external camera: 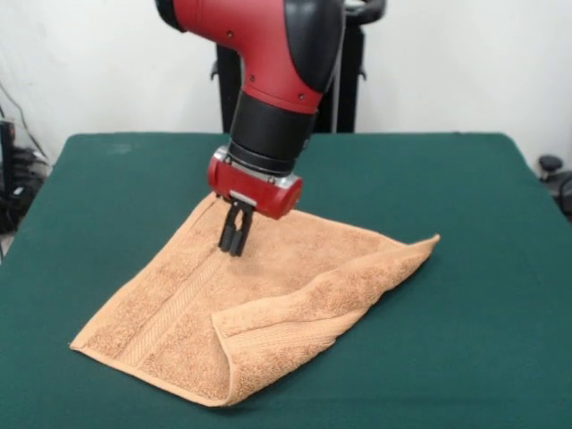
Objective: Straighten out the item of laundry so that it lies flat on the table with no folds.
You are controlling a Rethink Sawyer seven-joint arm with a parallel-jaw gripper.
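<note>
Orange-tan terry towel on green table, near-right corner folded over, gripper narrowed, fingertips hovering above towel near its border band

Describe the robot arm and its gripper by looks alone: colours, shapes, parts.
The arm has a glossy red shell with a rounded black section at its joint, then a black cylindrical wrist. Below that sits a red block with a silver band along its top edge and a small white patch on its face. The gripper has two short, narrow black fingers. No loose cables show on the arm.
</note>
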